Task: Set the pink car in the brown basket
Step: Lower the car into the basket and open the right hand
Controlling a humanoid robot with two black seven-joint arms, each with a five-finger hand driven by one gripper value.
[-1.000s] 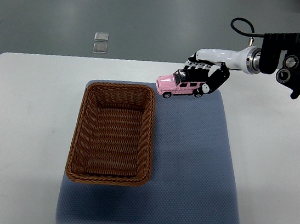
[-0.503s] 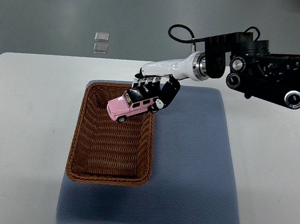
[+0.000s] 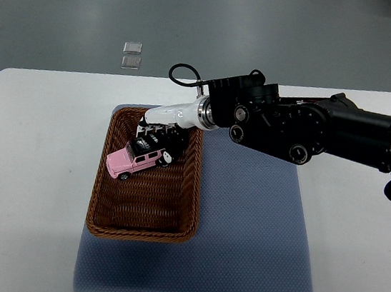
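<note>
Right robot hand (image 3: 155, 137) clamped on the pink car (image 3: 134, 161), fingers over its dark roof. Car sits tilted, nose low, over the upper left of the brown wicker basket (image 3: 103, 209); floor contact cannot be told. Advice: lower until wheels settle on the weave, level it, open fingers, lift clear of the rim. Left arm not in view.

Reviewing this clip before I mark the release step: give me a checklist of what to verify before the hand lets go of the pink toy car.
1. Right hand shut on the pink toy car: ok.
2. Car inside the rim of the brown woven wicker basket, over its far half: ok.
3. Car level: not ok, it is tilted, nose toward the left wall.
4. Car touching the basket floor: cannot tell.
5. Basket on the blue-grey padded mat: ok.
6. Left arm clear: ok, not in view.
</note>
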